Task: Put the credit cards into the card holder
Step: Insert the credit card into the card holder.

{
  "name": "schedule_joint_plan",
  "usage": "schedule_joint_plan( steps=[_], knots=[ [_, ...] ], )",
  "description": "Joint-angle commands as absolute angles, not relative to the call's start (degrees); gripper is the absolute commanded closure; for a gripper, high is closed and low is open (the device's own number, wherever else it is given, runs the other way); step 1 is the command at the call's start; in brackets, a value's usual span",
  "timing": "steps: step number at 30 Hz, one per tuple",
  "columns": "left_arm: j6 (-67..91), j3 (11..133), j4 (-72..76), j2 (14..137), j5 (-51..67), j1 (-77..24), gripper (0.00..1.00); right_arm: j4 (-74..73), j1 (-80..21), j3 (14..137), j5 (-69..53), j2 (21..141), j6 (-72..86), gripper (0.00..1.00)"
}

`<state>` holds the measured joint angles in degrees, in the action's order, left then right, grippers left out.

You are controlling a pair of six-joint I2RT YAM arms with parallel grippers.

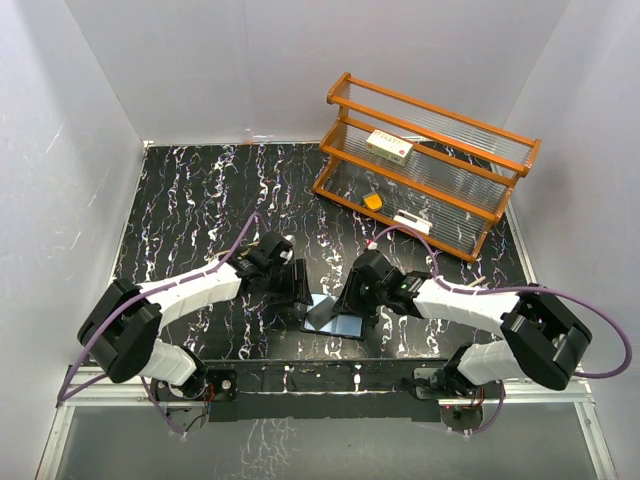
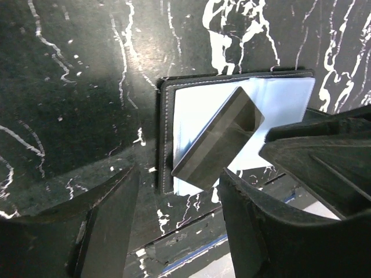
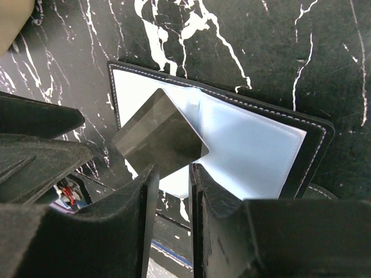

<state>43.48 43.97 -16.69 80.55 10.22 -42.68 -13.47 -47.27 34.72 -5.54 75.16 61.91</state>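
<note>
The card holder (image 1: 338, 322) lies open near the table's front edge, black with a pale blue-grey inside (image 3: 255, 145). It also shows in the left wrist view (image 2: 284, 98). A dark credit card (image 3: 156, 139) hangs tilted over the holder's end, one corner sticking out past its stitched edge; it also shows in the left wrist view (image 2: 217, 142). My right gripper (image 3: 172, 171) is still closing at the card's lower corner, which the left finger hides. My left gripper (image 2: 177, 182) is open and empty, low beside the holder's edge. No other cards are in view.
A wooden slatted rack (image 1: 430, 170) stands at the back right, holding a white-and-red box (image 1: 388, 146), an orange piece (image 1: 373, 201) and a small white item (image 1: 410, 220). A tan thing (image 3: 11, 17) shows at the corner of the right wrist view. Grey walls enclose the table.
</note>
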Motion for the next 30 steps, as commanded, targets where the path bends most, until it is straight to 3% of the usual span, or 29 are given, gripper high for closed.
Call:
schedule_joint_plan(
  steps=[1,30],
  knots=[
    [42.9,43.3,-12.3,81.5,17.2,-42.0,0.44,-9.5,-47.5,36.8,-5.6,77.1,62.1,0.75],
    [40.7,44.3,-12.7,84.7,21.5,-42.0,0.55,-10.5,-47.5,33.9,-3.4,79.6,61.0,0.78]
  ],
)
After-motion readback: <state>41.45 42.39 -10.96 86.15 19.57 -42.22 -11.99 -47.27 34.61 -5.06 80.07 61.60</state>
